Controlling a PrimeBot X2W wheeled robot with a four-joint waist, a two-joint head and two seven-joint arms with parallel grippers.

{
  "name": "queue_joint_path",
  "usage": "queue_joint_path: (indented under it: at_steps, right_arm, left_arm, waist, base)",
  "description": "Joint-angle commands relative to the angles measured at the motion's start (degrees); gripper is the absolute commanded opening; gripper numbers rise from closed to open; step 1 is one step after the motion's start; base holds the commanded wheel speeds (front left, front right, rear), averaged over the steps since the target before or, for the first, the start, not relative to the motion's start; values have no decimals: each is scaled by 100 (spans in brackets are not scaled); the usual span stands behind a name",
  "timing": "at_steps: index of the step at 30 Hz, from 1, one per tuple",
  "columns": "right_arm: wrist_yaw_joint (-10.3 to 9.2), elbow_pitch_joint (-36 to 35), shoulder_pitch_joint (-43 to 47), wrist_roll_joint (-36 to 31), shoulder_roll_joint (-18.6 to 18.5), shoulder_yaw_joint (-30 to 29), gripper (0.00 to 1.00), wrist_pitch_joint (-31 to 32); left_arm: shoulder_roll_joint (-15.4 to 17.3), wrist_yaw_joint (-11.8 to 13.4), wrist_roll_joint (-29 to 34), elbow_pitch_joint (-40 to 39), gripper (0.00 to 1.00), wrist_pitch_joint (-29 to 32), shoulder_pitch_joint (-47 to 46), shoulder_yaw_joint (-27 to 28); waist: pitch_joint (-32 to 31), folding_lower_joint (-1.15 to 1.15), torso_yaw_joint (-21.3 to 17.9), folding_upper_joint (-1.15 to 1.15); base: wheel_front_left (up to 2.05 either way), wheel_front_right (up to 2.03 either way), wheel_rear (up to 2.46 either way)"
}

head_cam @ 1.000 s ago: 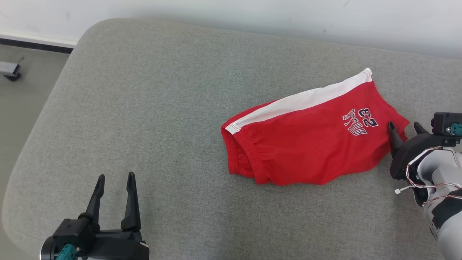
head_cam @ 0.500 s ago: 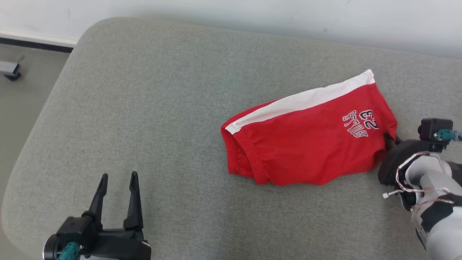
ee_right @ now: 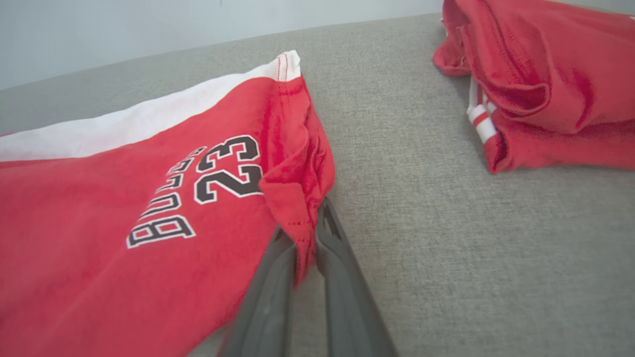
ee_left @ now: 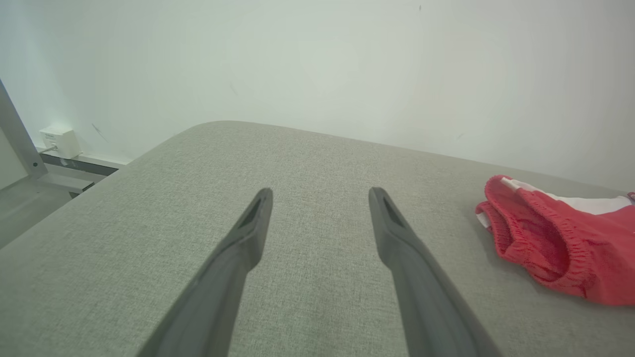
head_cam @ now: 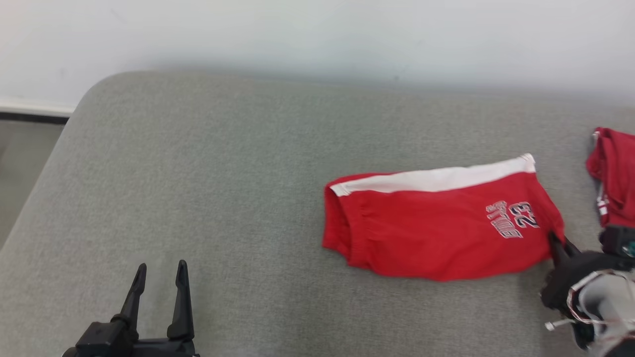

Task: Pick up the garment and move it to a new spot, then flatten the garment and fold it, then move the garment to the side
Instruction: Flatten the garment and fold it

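Right gripper [ee_right: 308, 224] is clenched on the lower hem corner of the red shorts [head_cam: 436, 233], with a flap of cloth pinched between its two fingers just beside the printed "23". Taking the corner rather than the middle looks chosen so the fabric can trail out flat when lifted or dragged, not bunch.

The shorts lie mostly spread on the right half of the grey cushion [head_cam: 223, 173]. Their waistband [ee_left: 533, 248] gapes toward the left edge and the white stripe [head_cam: 436, 179] faces the back edge. A second red garment [head_cam: 612, 173] sits folded at the right edge, near the held corner but apart from it, so that side is crowded.

Left gripper [head_cam: 161, 267] hangs spread and empty over the front left part, well apart from the shorts. The whole left half, out to the rounded back-left corner, is bare. The wall [head_cam: 297, 34] runs just behind the back edge, so leftward looks the freest way.
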Motion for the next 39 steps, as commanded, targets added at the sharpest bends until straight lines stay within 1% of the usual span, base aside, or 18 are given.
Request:
queue_joint_path:
  at_steps: [1, 8, 12, 18, 25, 31, 38, 39]
  right_arm:
    - [0, -46, 167, 76, -125, -9, 0, -41]
    - [0, -418, 656, 263, -498, -37, 0, -101]
    - [0, -675, 704, 187, -487, -19, 0, -160]
    - [0, -1299, 623, -120, -333, 121, 0, -284]
    - [0, -2187, 883, -429, 52, 244, 0, -252]
    - [0, -2854, 1168, -765, 466, 402, 0, 6]
    - [0, -3158, 1302, -1071, 989, 490, 0, 265]
    - [0, -3158, 1302, -1071, 989, 490, 0, 265]
  left_arm:
    - [-7, -3, 38, -33, 100, -18, 88, -4]
    - [-7, -8, 52, -96, 100, -18, 177, 22]
    - [-8, -9, 69, -129, 100, -18, 264, 101]
    - [-8, -10, 110, -158, 100, -18, 284, 70]
    - [-8, -4, 83, -169, 100, -18, 270, 20]
    - [-8, -4, 7, -168, 100, -18, 192, -15]
    - [-8, -5, -35, -133, 100, -18, 100, -71]
    - [-8, -5, -35, -133, 100, -18, 100, -71]
  waist:
    - [-148, 0, -156, 0]
    - [-244, 0, -232, 0]
    - [-289, 0, -309, 0]
    - [-330, 0, -345, 0]
    - [-388, 0, -291, 0]
    - [-365, 0, -180, 0]
    - [-320, 0, -28, 0]
    - [-320, 0, -28, 0]
  base:
    - [0, 0, 0]
    - [0, 0, 0]
    - [0, 0, 0]
    - [0, 0, 0]
    - [0, 0, 0]
    - [0, 0, 0]
    - [0, 0, 0]
    - [0, 0, 0]
